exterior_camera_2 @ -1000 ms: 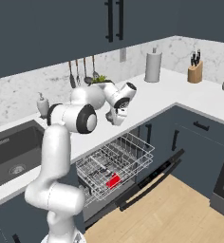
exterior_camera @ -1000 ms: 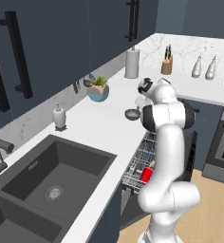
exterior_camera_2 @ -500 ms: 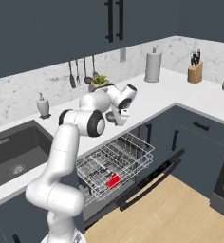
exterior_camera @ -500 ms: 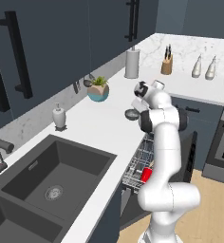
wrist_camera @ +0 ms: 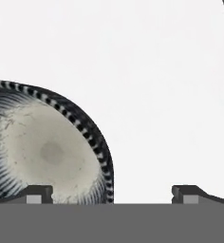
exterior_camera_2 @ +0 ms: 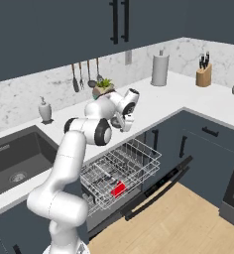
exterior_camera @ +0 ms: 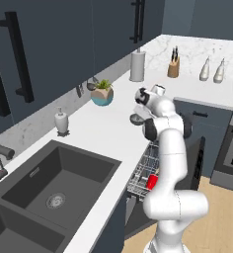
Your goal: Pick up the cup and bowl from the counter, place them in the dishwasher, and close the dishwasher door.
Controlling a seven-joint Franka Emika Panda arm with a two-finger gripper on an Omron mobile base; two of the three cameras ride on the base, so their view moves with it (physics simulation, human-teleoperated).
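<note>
Gripper [wrist_camera: 111, 192] low over the counter [wrist_camera: 161, 85], jaws spread wide with nothing between them. In the hand view one fingertip sits over the bowl [wrist_camera: 45, 147], the other over bare white top, so the bowl's rim falls between the two tips. Whether either tip touches the bowl cannot be told.

Bowl upright, mouth up, round, so no long axis; pale centre, dark striped rim. It sits near the counter's front edge, above the dishwasher [exterior_camera_2: 116, 178].

Arm: rises from the base, bends sharply at the elbow, forearm reaching in over the counter edge, hand [exterior_camera: 140, 101] pitched down at the bowl [exterior_camera: 136, 118]. From the right base view the hand [exterior_camera_2: 125, 120] hangs just past the counter lip, largely hiding the bowl.

Dishwasher door [exterior_camera_2: 158, 187] dropped open toward the floor, wire rack [exterior_camera_2: 120, 166] pulled out. Cup [exterior_camera_2: 118, 188] lies on its side in the rack, long axis roughly along the rack's wires; red, also seen in the left base view [exterior_camera: 151, 181].

Farther back on the counter: teal planter [exterior_camera: 102, 95], soap bottle [exterior_camera: 62, 121], paper towel roll [exterior_camera: 137, 65], knife block [exterior_camera: 174, 67].
</note>
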